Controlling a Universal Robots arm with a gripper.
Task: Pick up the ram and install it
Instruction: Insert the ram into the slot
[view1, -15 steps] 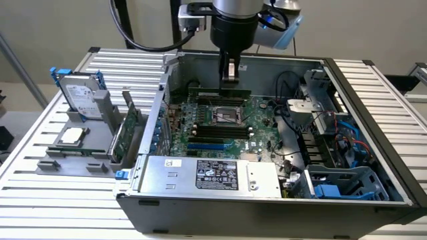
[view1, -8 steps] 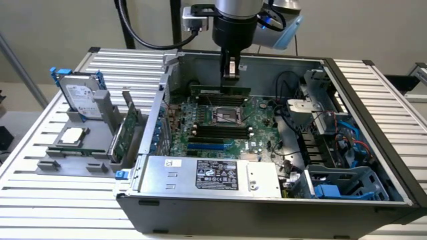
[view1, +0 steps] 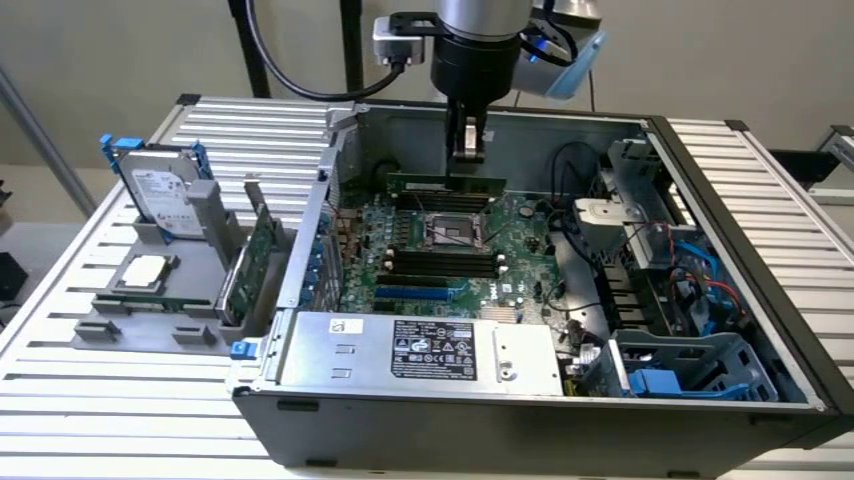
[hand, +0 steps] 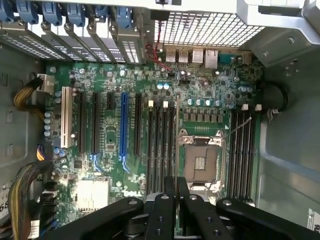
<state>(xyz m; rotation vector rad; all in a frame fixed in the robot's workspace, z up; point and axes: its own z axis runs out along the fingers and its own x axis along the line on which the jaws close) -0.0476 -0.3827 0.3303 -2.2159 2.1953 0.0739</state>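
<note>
table (view1: 80, 400): ribbed aluminium slats, pale wall (view1: 107, 40) behind.
case (view1: 534, 420): grey sheet-metal box, lying open.
ram (view1: 447, 185): thin green stick, on edge over the motherboard's (view1: 400, 225) far edge.
gripper (view1: 465, 155): black, clenched on the ram's top.

arm (view1: 478, 15): silver-grey barrel over black collar (view1: 474, 70) | joint cap (view1: 571, 50): pale blue | cable (view1: 320, 95): thick, black, into grey plug box (view1: 396, 30) | pincer (hand: 176, 190): black link bars, round pivot screws

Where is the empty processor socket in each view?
Exterior view: processor socket at the middle of the motherboard, just below the ram held by the gripper.
Wrist view: socket between the two memory-slot banks, beyond the gripper.
Shared landmark: the long blue expansion slot.
</note>
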